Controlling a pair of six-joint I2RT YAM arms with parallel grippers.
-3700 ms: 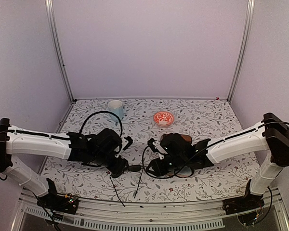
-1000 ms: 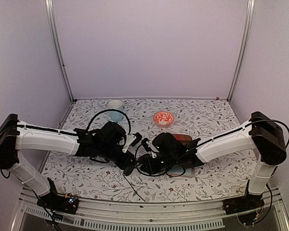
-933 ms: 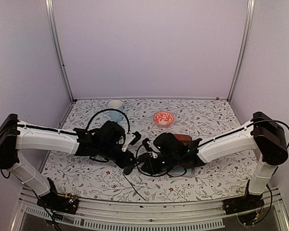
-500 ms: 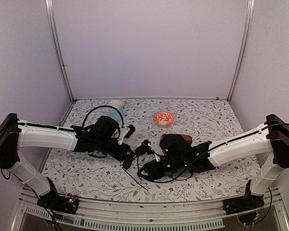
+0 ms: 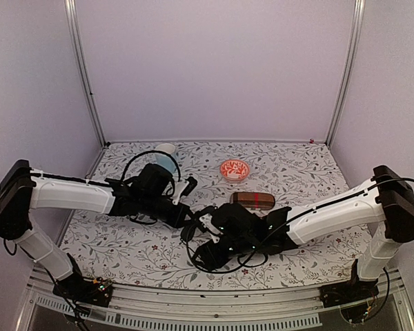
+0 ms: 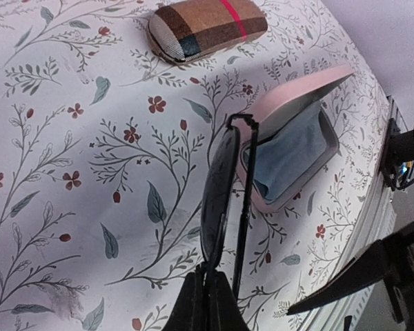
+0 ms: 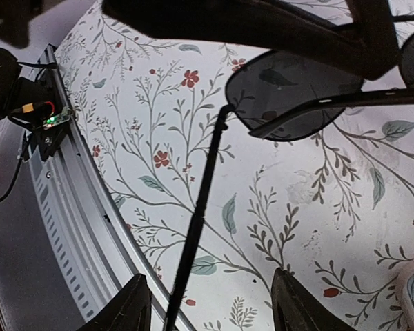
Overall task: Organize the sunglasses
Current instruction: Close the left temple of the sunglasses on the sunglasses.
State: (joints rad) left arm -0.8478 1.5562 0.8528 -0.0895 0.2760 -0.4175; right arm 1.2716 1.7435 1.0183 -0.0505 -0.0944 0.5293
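One pair in hand: the black sunglasses (image 6: 217, 186), pinched at the bridge of the frame by the left gripper (image 6: 207, 303), which is clamped tight. The pair hangs edge-on and looks raised off the worktop (image 6: 55, 145), near the middle and just beside the open pink case (image 6: 290, 148). The pinkish clear pair is not seen in any view.

Right gripper (image 7: 214, 310): fingers stand wide, gripping nothing. One thin temple arm (image 7: 200, 200) sticks out unfolded and runs down between those fingers, nearer one of them.

Step in hand, as judged: fold that loose arm against the frame so the pair can go into the pink case.
- Keep the left pinch steady and on the frame, off the lens.
- Bring the right fingers in near the hinge and push in the folding direction only; the arm is thin and would flex or twist.
- Lower the pair lengthwise into the lining.

Brown check case with a red band (image 6: 207, 26) lies closed, well apart at the far side.

Writing: none legible, and no logo made out on either case or on the lenses.
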